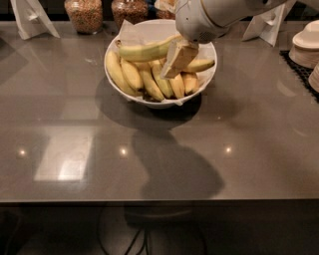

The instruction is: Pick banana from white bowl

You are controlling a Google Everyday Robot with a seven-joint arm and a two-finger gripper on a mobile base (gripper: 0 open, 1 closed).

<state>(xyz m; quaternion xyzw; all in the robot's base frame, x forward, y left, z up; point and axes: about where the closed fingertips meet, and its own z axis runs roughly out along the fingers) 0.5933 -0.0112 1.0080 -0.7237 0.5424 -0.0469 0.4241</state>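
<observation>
We are seeing the tool (168, 69) hanging over the right half of the white bowl (108, 67), its beige tip pointing down and to the left at the right end of the banana (142, 51). The tool is spread, but we cannot tell whether it is touching the fruit. The banana is lying across the top of the pile inside the bowl, stretching away to the tool's left. Shorter yellow bananas (149, 83) are sitting just below the tool. The bowl is resting on the grey counter (249, 134), and two jars (84, 14) are standing behind and left of the tool.
</observation>
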